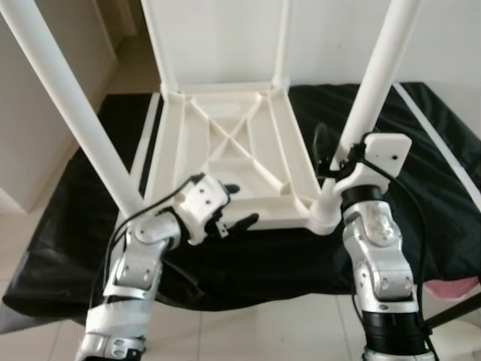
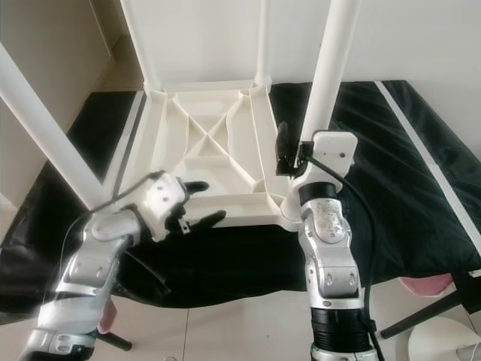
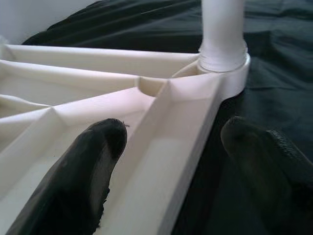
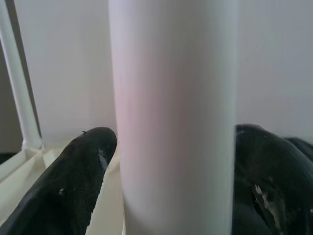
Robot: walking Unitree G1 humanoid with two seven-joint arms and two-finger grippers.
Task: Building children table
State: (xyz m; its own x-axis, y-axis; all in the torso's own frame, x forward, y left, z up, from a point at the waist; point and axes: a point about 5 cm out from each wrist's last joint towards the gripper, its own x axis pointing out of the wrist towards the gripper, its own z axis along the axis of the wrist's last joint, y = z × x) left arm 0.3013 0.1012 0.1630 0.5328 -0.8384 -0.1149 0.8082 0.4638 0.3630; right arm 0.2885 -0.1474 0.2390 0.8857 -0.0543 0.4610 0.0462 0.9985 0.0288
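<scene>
Leg seating is judged the step in hand. The children's table (image 1: 233, 158) lies upside down on a black cloth (image 1: 421, 188), ribbed underside up, all four legs standing in their corner sockets. The near-right leg (image 1: 376, 83), at approx 4 o'clock on the tabletop, is straddled by the right gripper (image 4: 176, 161); its fingers (image 4: 73, 181) sit either side of the tube, whether clamped or just bracketing cannot be told. The left gripper (image 1: 234, 204) is spread wide over the near rim at approx 7 o'clock, one finger inside the frame, one outside, nothing gripped.

To do it well: tabletop should be steadied by the left while the leg is pushed or twisted straight down its axis, w/o sideways lean, until the collar (image 3: 222, 61) is flush.

Materials: glossy white moulded plastic throughout, smooth and prob. slippery; legs are round hollow-looking tubes; underside is braced by diagonal X ribs and raised walls; cloth is soft, creased.
</scene>
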